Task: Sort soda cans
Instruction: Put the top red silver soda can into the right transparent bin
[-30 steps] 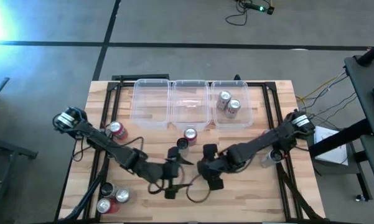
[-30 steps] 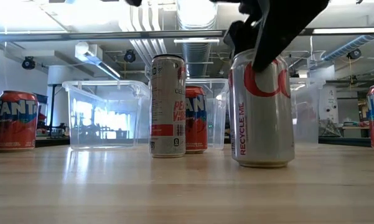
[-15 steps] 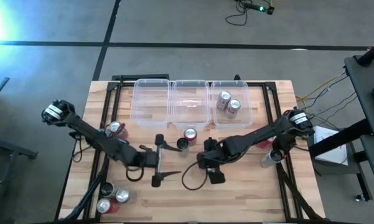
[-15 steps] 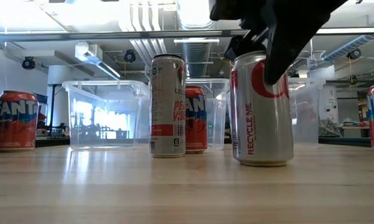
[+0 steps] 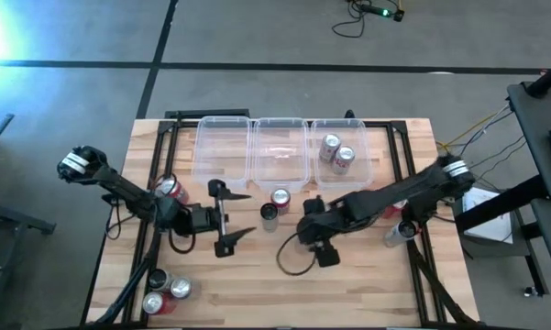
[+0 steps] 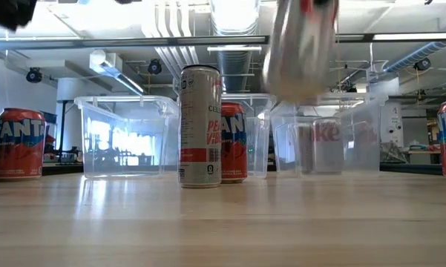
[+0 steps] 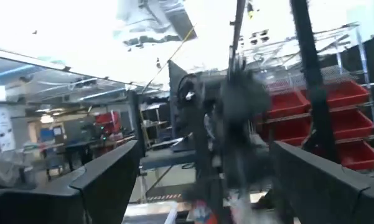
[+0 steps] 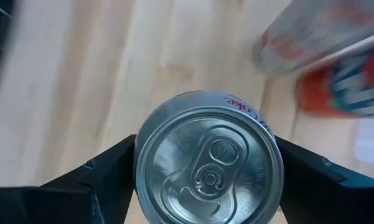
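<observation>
We see the wooden-slat counter (image 5: 367, 284), then three clear rectangular plastic bins (image 5: 280, 151). The right tool (image 8: 206, 177) is clamped on a silver-grey cylindrical metal can (image 8: 208, 167), raised clear above the counter's middle (image 6: 303, 48). The left tool (image 5: 227, 218) hovers nearby, fingers apart, empty.

The high view looks straight down on the whole table (image 5: 367, 284). The low view sits at tabletop level, facing the bins (image 6: 126, 137) — both views share these. The wrist views sit close: one looks out into the room, the other down at the wood.
</observation>
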Robot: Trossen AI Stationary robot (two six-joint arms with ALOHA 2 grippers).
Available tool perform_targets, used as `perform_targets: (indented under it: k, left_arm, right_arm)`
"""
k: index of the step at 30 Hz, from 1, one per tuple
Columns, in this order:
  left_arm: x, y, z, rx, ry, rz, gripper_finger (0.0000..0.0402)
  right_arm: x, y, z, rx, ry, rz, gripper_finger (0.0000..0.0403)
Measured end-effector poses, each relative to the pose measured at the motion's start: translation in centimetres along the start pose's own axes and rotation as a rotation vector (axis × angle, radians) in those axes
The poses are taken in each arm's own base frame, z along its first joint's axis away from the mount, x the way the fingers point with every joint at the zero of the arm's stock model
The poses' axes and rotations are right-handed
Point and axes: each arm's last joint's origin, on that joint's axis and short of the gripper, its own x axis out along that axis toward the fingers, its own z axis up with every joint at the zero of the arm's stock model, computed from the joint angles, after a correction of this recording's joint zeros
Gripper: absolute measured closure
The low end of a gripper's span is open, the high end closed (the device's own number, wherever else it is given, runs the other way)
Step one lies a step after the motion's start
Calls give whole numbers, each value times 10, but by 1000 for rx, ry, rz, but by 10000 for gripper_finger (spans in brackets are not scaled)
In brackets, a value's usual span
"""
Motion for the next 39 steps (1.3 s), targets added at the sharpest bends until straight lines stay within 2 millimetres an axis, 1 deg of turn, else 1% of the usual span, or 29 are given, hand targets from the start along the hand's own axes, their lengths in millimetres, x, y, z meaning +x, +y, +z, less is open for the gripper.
perform_targets:
  k: [4,6,8,11,14,16,18,21,25,29,33,36,39]
  left_arm:
    - [-12,11,-19,-36,6,35,57]
    - [-15,18,-23,-54,-10,65,57]
    - [-15,24,-25,-64,-29,102,57]
    - [-12,32,-29,-79,-34,142,57]
    - [-8,36,-32,-93,-27,162,57]
    - [-5,36,-33,-93,-24,170,57]
    - [-3,36,-31,-91,-26,182,57]
    - [-2,37,-30,-78,-17,227,57]
    - [-3,36,-32,-73,9,235,57]
    - [-6,31,-37,-77,41,186,57]
    - [-12,26,-38,-87,47,149,57]
    - [-16,24,-38,-92,47,139,57]
    - [-16,24,-39,-96,55,141,57]
  right_arm:
    - [-63,-7,-6,10,-176,-86,104]
    - [-95,-16,-14,24,-254,-168,104]
    - [-122,-30,-25,52,-307,-280,104]
    - [-152,-54,-43,119,-327,-416,103]
    - [-166,-80,-58,184,-293,-487,104]
    - [-168,-97,-67,215,-234,-507,104]
    - [-165,-113,-74,255,-176,-484,103]
    - [-155,-137,-81,308,-121,-394,103]
    - [-140,-161,-85,332,-80,-314,103]
    - [-117,-174,-83,287,-6,-230,102]
    - [-99,-180,-84,213,91,-165,102]
    - [-88,-187,-82,174,115,-157,101]
    - [-80,-195,-85,158,146,-143,101]
